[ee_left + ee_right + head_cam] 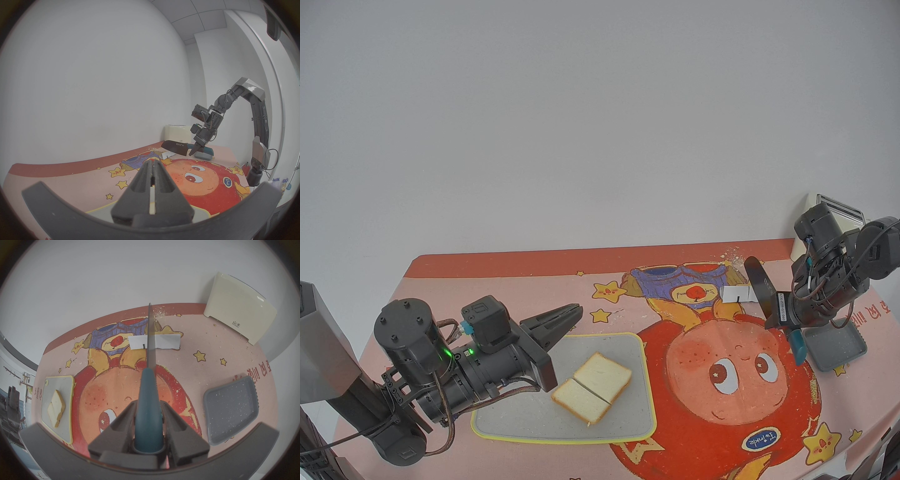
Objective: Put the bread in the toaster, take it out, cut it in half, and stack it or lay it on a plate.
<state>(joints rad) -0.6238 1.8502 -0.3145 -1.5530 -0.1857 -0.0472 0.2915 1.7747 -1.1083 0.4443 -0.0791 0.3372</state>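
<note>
The bread [592,387] lies cut into two halves, side by side on a grey cutting board [519,419] with a yellow rim. My left gripper [567,315] hovers shut and empty just over the board's far left corner, a short way from the bread. My right gripper [790,322] is shut on a knife [760,286] with a teal handle [148,408] and dark blade [151,337], held above the mat near the grey plate [837,344]. The cream toaster [831,212] stands at the far right. In the right wrist view the bread [56,407] sits far off.
A white knife stand [737,292] sits on the cartoon mat under the blade tip. Crumbs dot the mat near the toaster [240,307] and the plate [231,408]. The table ends at a plain wall behind.
</note>
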